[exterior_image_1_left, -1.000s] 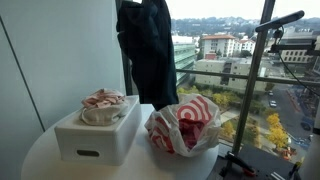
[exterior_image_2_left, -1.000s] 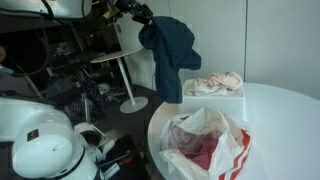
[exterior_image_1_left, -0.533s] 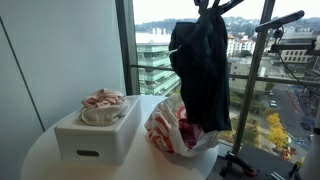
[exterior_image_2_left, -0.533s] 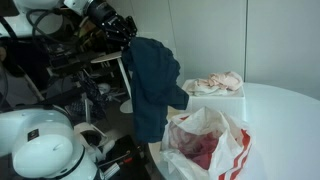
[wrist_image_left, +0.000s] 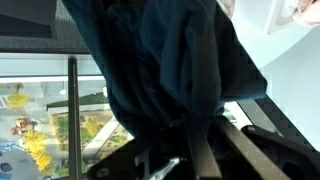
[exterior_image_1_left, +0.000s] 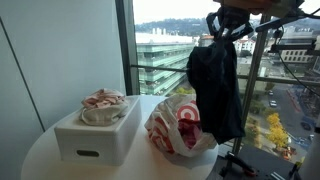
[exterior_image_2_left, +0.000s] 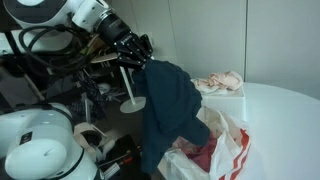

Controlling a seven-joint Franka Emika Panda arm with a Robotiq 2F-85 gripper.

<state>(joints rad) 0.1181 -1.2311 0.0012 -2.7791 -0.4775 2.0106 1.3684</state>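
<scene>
Pinching a dark garment [exterior_image_1_left: 213, 90], the pincer [exterior_image_1_left: 222, 32] dangles it by the cloth-stuffed bag [exterior_image_1_left: 165, 125].

High-rise office: floor-to-ceiling window [exterior_image_1_left: 150, 90] over city buildings [exterior_image_1_left: 160, 55], round white table [exterior_image_1_left: 35, 160].

Soft, matt, dark-blue cloth for the garment [exterior_image_1_left: 213, 90], right of centre, limp and creased. Hard matt black on the gripper [exterior_image_1_left: 222, 25], upper right. Thin, crinkled, glossy plastic for the bag [exterior_image_1_left: 178, 125], centre. Smooth matt white on the box [exterior_image_1_left: 95, 140], lower left; rumpled fabric for the rag [exterior_image_1_left: 103, 103] on top.
</scene>
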